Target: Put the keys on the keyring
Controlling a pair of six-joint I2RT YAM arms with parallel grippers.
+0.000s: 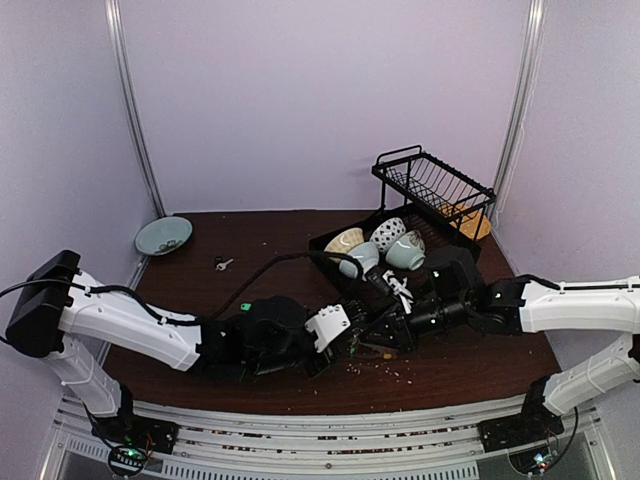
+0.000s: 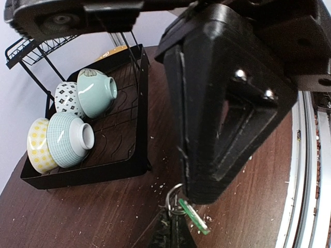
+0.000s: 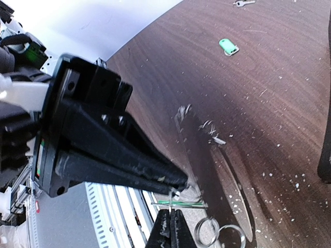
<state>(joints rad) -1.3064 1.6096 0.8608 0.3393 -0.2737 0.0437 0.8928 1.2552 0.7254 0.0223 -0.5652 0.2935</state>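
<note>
Dark brown table, two arms meeting near its middle. Counted four bowls, all tipped on their sides in the black rack tray at far right; one teal dish at far left. Counted three keys: a silver key far left, a green tag lying alone on the wood, a green key at the fingertips. Left gripper pressed together, right gripper likewise, tips meeting at the green key and the keyring; could not tell which pinched what. Saw the ring's loop only in the wrist views; lost it under the arms from above.
</note>
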